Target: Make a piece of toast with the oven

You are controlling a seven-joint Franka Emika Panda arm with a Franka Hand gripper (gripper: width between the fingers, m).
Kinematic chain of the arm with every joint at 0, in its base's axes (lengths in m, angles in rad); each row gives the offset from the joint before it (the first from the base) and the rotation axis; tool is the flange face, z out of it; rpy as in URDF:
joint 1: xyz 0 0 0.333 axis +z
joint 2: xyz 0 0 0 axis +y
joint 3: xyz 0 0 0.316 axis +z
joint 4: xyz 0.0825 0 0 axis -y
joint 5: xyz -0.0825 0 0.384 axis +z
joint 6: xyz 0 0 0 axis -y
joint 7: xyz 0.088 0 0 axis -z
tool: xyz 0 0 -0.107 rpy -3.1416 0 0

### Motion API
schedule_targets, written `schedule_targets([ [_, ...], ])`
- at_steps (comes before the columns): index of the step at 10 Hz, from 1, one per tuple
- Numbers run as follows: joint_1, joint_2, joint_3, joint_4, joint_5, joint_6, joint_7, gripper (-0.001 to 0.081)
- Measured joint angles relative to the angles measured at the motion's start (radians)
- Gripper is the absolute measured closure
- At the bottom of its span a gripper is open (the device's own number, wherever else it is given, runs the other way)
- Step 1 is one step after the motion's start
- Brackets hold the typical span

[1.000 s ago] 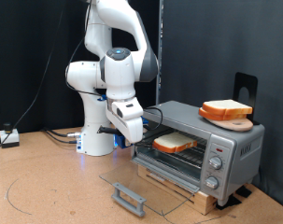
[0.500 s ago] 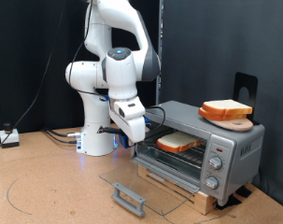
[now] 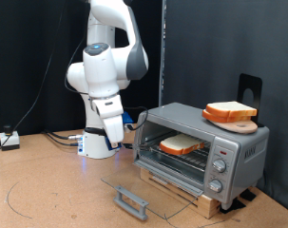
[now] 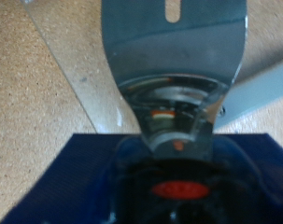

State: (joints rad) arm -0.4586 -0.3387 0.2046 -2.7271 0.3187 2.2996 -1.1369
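The oven (image 3: 202, 149) stands with its glass door (image 3: 148, 185) dropped flat, and the piece of toast (image 3: 182, 144) lies on the rack inside. Two more slices rest on a round wooden board (image 3: 237, 123) on top, at about one o'clock from the toast. The gripper (image 3: 122, 140) hangs at nine o'clock from the oven, most likely holding something; its fingers are partly apart. No writing is legible.

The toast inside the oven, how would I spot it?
Find the silver oven at the exterior view's right, its glass door dropped open. The toast lies on the rack inside. The other bread sits on top, on a round wooden board.
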Motion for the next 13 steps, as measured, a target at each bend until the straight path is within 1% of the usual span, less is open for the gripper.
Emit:
schedule_targets([
  [1, -0.015, 0.007, -0.011, 0.015, 0.0, -0.024, 0.0, 0.041],
  [2, -0.013, 0.007, -0.009, 0.014, 0.0, -0.023, -0.001, 0.041],
  [3, -0.001, 0.002, -0.014, 0.017, 0.051, -0.04, -0.039, 0.041],
  [5, 0.034, -0.041, -0.048, 0.041, 0.197, -0.139, -0.149, 0.041],
  [7, 0.049, -0.095, -0.071, 0.065, 0.28, -0.232, -0.191, 0.041],
  [9, 0.053, -0.153, -0.074, 0.085, 0.309, -0.296, -0.192, 0.041],
  [11, 0.053, -0.208, -0.067, 0.097, 0.304, -0.339, -0.15, 0.041],
  [12, 0.052, -0.206, -0.067, 0.094, 0.304, -0.339, -0.151, 0.041],
  [13, 0.06, -0.205, -0.072, 0.095, 0.334, -0.38, -0.172, 0.041],
])
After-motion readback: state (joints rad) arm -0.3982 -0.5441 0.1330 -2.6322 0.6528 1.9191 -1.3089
